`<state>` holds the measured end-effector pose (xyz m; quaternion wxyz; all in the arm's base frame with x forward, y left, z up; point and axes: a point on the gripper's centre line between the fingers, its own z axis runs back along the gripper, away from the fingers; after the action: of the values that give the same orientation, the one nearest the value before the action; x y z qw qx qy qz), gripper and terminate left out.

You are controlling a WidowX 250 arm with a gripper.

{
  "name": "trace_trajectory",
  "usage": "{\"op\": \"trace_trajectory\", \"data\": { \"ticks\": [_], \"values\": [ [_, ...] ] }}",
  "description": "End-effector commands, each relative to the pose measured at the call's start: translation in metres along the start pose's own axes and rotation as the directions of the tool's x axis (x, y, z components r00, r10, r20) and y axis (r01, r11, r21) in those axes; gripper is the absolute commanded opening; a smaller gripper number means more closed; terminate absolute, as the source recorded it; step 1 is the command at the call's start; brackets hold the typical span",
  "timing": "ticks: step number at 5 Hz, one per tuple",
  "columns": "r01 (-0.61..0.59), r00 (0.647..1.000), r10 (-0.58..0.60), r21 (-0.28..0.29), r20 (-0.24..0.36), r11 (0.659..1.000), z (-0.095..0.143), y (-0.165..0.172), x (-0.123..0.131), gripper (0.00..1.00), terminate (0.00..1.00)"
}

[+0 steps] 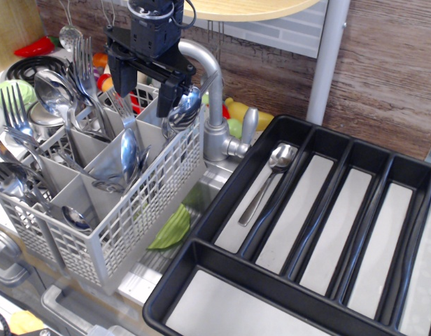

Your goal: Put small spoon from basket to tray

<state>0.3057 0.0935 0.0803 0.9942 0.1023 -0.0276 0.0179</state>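
Fingers [142, 82] spread wide, empty, above basket [124, 210].

I find no legible text, label, brand, number or sign: none on my black gripper [147, 75], the pale grey-white perforated plastic cutlery basket [142, 210], or the glossy black plastic compartment tray [222, 210].

Tray [222, 210] cropped right and below
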Motion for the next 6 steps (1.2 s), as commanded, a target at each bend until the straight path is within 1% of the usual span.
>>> {"op": "trace_trajectory", "data": {
  "ticks": [1,2,3,4,5,6],
  "values": [
    [0.000,1.000,0.000,0.000,0.000,1.000,0.000,0.000,0.000,1.00,0.00],
    [-0.006,0.998,0.012,0.106,-0.056,0.994,-0.006,-0.007,-0.006,1.00,0.00],
    [-0.021,1.000,0.023,0.189,-0.009,0.982,-0.014,-0.017,-0.014,1.00,0.00],
    [-0.016,0.999,0.021,0.188,-0.024,0.982,-0.023,-0.020,-0.016,1.00,0.00],
    [-0.007,1.000,0.008,0.194,-0.003,0.981,-0.028,-0.017,-0.016,1.00,0.00],
    [-0.006,1.000,0.011,0.170,-0.027,0.985,-0.038,-0.014,-0.020,1.00,0.00]
  ]
}}
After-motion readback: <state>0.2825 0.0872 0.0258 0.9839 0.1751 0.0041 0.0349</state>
